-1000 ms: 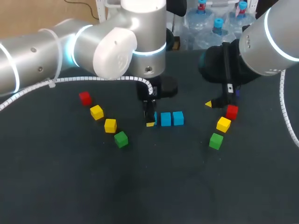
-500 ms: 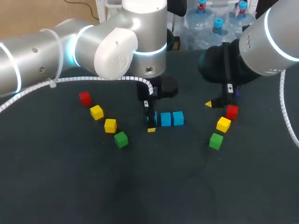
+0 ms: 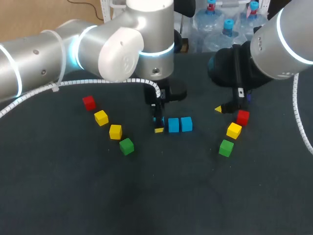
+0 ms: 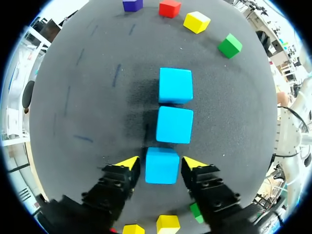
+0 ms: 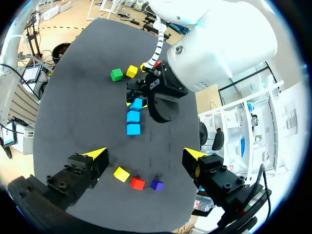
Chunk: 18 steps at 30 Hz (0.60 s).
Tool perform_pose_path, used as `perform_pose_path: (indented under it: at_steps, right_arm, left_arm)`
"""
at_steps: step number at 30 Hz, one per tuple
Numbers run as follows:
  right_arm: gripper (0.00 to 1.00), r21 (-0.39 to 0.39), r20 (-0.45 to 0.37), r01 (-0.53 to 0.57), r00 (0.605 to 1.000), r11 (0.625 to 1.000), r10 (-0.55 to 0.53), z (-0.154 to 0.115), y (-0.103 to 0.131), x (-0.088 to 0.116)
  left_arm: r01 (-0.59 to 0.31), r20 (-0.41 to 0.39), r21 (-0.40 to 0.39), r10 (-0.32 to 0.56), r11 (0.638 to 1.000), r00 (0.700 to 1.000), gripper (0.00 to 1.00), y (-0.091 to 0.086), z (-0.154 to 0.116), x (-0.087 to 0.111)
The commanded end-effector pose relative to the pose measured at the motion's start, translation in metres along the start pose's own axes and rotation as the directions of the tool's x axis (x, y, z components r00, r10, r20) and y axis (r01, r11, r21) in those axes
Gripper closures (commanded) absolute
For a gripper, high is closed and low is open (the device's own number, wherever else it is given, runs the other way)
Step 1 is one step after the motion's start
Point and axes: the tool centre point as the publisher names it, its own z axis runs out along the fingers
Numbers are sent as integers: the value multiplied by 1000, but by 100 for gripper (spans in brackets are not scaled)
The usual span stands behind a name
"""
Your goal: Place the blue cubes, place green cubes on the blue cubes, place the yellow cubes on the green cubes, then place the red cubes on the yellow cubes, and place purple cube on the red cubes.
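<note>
The left pincer [image 4: 161,162] sits low over the desk [image 3: 146,196], released, with one yellow tip on each side of the near blue cube [image 4: 162,168]. A thin dark gap shows between each tip and the cube, so it grasps nothing. That cube rests on the desk at one end of a straight row. Just ahead of it is the middle blue cube [image 4: 175,125], and the far blue cube [image 4: 175,86] lies close beyond that. Further ahead of this pincer, well apart from the row, four cubes form a curved line: the right green cube [image 4: 229,45], the right yellow cube [image 4: 196,21], the right red cube [image 4: 169,8] and the purple cube [image 4: 132,5]. On the other side of the row, seen from above, a slanting line runs from the left green cube [image 3: 126,146] through the lower yellow cube [image 3: 115,131] and the upper yellow cube [image 3: 101,117] to the left red cube [image 3: 89,102]. These four stand apart from one another. The right pincer [image 5: 145,155] hangs above the desk with its fingers spread wide and nothing between them. The right yellow, right red and purple cubes lie on the desk below it. In the overhead view it is near the right red cube and clear of the blue row.
</note>
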Motion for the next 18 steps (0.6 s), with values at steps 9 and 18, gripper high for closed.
perform_pose_path:
  at_steps: [9, 18]
  right_arm:
    - [0, 7, -1, -2, 1000, 1000, 2, 1, 2, 0]
    - [0, 7, -1, -2, 1000, 1000, 2, 1, 2, 0]
  left_arm:
    - [-20, 0, 21, 20, 1000, 1000, 100, 0, 2, -1]
    - [-51, 33, 39, 50, 998, 998, 100, -4, 1, -1]
